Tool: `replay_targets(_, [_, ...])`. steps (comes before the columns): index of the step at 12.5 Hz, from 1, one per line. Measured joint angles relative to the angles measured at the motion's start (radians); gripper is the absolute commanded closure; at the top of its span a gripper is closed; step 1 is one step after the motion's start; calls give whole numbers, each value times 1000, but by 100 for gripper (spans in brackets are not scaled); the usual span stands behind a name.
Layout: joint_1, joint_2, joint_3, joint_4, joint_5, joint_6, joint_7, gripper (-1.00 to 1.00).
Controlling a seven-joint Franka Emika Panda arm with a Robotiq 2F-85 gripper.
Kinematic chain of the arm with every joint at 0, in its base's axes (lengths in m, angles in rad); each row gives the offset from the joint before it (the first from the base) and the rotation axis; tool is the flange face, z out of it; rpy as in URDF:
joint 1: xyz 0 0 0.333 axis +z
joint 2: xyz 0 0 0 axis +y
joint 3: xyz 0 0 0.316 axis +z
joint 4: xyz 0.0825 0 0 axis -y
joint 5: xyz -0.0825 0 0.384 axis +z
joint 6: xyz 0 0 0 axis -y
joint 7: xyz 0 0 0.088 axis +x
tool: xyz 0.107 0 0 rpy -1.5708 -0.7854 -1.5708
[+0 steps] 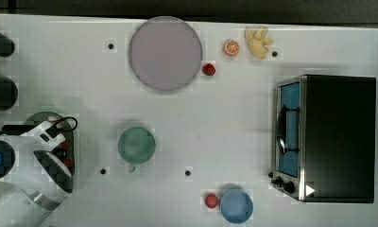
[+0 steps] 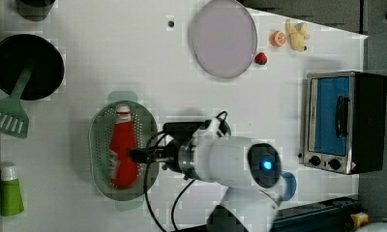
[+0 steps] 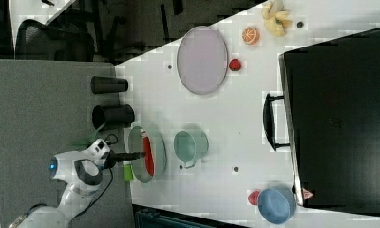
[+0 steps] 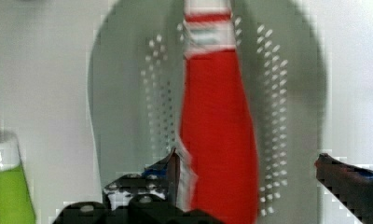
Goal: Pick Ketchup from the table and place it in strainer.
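The gripper (image 4: 247,170) hangs over the strainer (image 4: 128,93) with its fingers spread apart, one finger touching or just beside the ketchup bottle (image 4: 219,130) and the other well clear of its far side. In the left view the gripper (image 2: 136,154) reaches in from the arm on the left view's right, over the bottle's lower half. The ketchup bottle (image 2: 123,147) lies flat inside the strainer (image 2: 100,145), lengthwise, white cap toward the far end. Just beyond the strainer on the left view's left stand a green bottle (image 2: 10,191) and a green spatula (image 2: 10,113) in a black container (image 2: 41,63). Farther off on the tabletop (image 2: 109,48) sit a grey plate (image 2: 223,38), a strawberry (image 2: 260,58) and a toaster oven (image 2: 344,121).
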Motion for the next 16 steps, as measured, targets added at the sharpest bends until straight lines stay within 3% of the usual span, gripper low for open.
replay_targets(3, [-44, -180, 0, 27, 25, -207, 11, -100])
replay_targets(7, [-153, -385, -40, 143, 110, -510, 15, -100])
replay_targets(11, [-212, -507, -230, 184, 132, -594, 15, -100])
replay_targets(16, [-262, -541, -498, 186, 161, -646, 15, -100])
